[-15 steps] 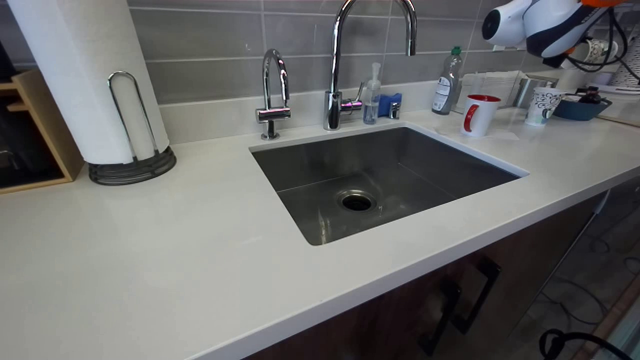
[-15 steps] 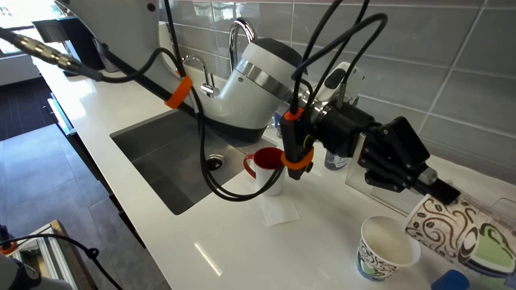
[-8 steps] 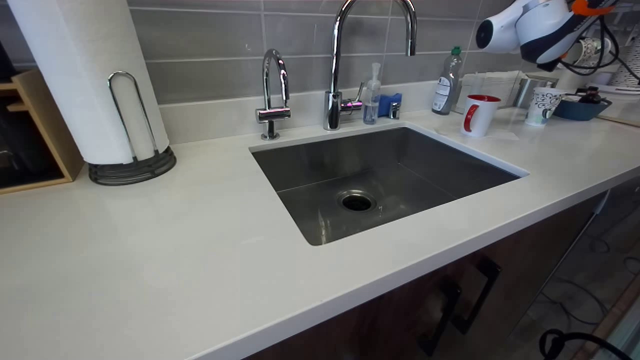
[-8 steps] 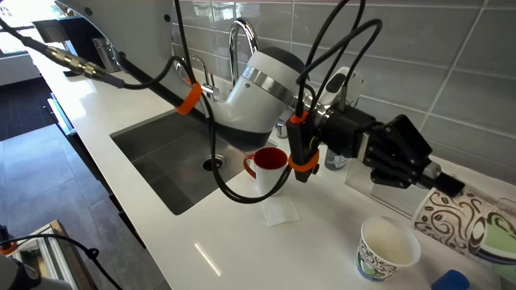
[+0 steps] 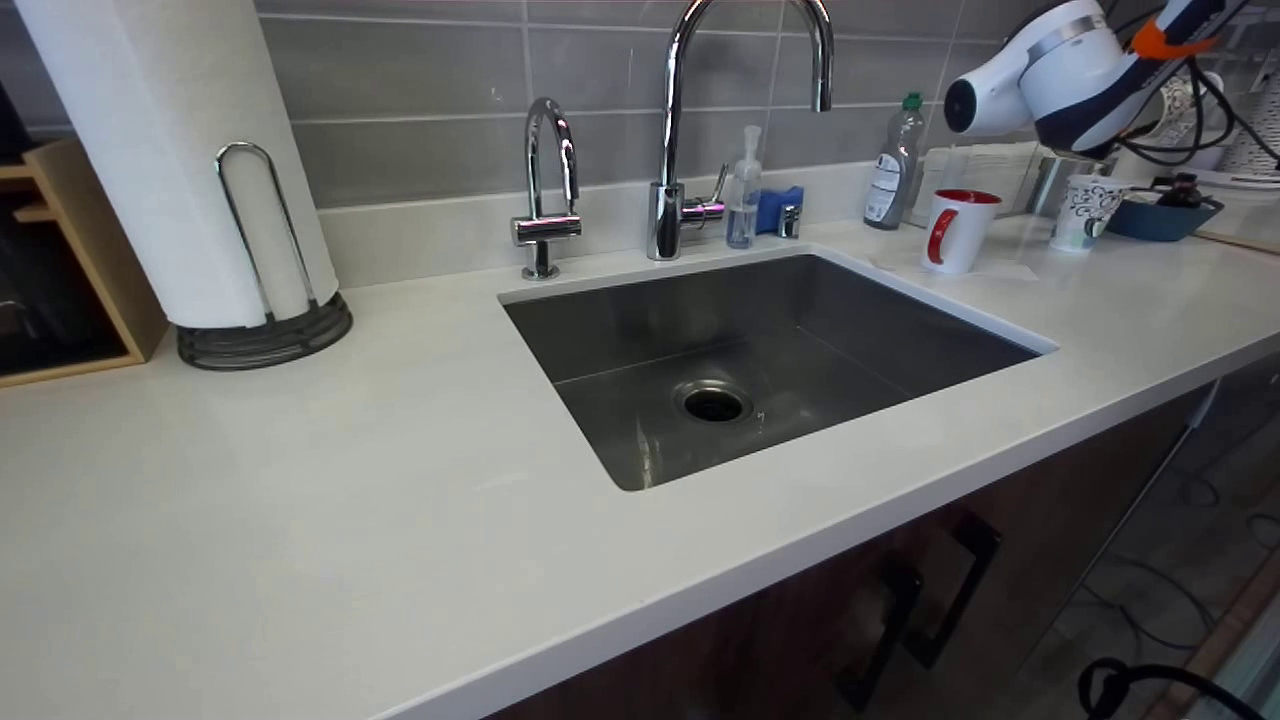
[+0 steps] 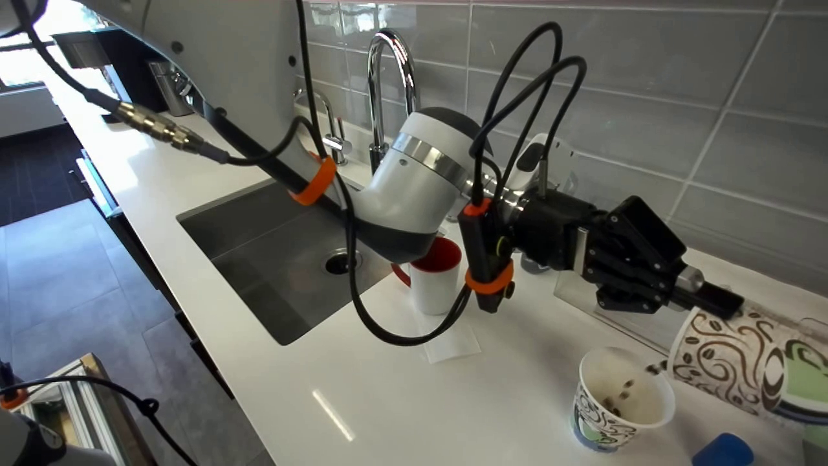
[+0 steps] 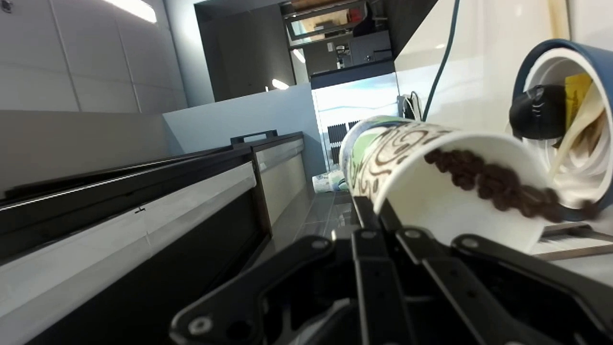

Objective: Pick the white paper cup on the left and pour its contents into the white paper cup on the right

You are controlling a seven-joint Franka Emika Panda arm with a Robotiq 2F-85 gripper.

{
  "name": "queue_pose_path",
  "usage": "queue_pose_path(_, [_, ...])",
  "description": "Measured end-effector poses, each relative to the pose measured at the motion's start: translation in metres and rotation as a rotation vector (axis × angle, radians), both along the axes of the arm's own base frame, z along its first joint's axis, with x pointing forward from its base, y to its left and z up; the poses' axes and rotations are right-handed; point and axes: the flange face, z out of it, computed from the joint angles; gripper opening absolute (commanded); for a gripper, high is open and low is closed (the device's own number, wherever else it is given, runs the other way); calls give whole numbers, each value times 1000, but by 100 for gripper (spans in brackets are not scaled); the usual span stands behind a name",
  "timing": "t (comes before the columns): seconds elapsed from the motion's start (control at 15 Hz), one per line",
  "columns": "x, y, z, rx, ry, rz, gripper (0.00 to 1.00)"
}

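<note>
My gripper (image 6: 724, 307) is shut on the wall of a patterned white paper cup (image 6: 724, 362), one finger inside and one outside at the rim. The held cup lies tipped past horizontal. Its mouth points at the standing white paper cup (image 6: 601, 424), just above and beside it. Dark coffee beans (image 6: 624, 391) fall from the held cup into the standing one. In the wrist view my fingertips (image 7: 377, 213) pinch the held cup (image 7: 392, 153), and a line of beans (image 7: 479, 177) slides toward its lip. The standing cup (image 5: 1087, 212) is upright on the counter.
A white mug with red inside (image 6: 433, 291) stands between the sink (image 6: 259, 259) and the standing cup. A blue cap-like object (image 6: 723, 451) is near that cup. A blue bowl (image 5: 1160, 222) with items is behind. A soap bottle (image 5: 893, 175) stands by the wall.
The arm has shifted and its wrist has lowered. The held cup has moved slightly right in an exterior view, away from the standing cup's rim. Beans now fall into the standing cup; none showed before.
</note>
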Motion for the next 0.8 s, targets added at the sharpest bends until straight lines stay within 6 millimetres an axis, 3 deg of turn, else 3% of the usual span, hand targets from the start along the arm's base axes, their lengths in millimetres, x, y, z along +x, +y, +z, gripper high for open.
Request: queue_pose_path(0.8, [-2, 5, -9, -71, 39, -41, 1])
